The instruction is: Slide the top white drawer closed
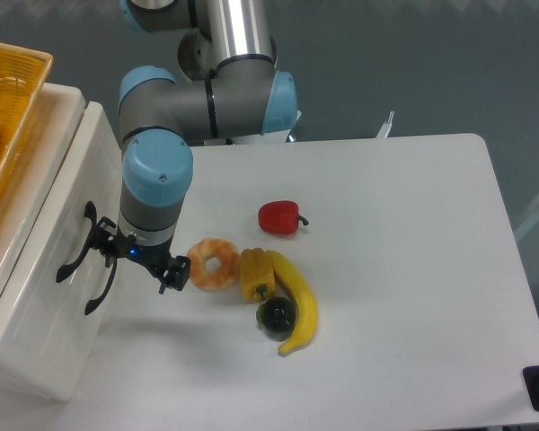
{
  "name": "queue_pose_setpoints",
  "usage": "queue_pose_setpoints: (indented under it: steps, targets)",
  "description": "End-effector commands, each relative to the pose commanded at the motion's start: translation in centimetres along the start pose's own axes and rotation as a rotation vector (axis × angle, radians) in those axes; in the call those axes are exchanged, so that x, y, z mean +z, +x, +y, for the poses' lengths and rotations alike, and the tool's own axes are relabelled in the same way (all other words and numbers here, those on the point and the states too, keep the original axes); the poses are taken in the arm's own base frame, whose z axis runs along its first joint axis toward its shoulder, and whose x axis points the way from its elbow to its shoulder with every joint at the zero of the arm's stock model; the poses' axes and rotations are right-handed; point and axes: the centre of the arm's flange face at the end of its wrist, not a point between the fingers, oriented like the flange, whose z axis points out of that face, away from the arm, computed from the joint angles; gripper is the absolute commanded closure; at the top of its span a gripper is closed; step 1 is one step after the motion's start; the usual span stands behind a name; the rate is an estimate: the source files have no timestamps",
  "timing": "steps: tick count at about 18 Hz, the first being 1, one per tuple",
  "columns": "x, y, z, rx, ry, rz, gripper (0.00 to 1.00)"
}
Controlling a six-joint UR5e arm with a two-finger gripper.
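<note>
Now the gripper hangs just in front of the top white drawer, at the left of the table, its black fingers spread apart and holding nothing. One finger is close to the drawer's curved black handle; I cannot tell if they touch. Beside the gripper lie a ring-shaped pastry, a banana and a red pepper

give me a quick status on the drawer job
Gripper open, hanging just in front of the cabinet face. Top white drawer is shut, handle not gripped. Donut close beside the gripper on the table, not between it and the drawer.
</note>
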Motion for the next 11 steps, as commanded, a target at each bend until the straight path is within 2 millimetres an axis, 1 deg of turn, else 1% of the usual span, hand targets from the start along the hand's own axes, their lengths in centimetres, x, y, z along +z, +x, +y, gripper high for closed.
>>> queue_pose_setpoints:
  steps: [3,4,8,10,11]
  targets:
    - [-0.6,-0.6,0.0,0.026,0.01,-0.007,0.0]
    - [-0.9,-1.3,0.1,0.033,0.013,-0.012,0.0]
    - [-3.7,-4.9,0.6,0.035,0.053,-0.045,0.0]
    - [-4.7,-6.7,1.1,0.091,0.064,-0.061,0.0]
    - [-5.5,-8.4,2.0,0.159,0.069,-0.074,0.0]
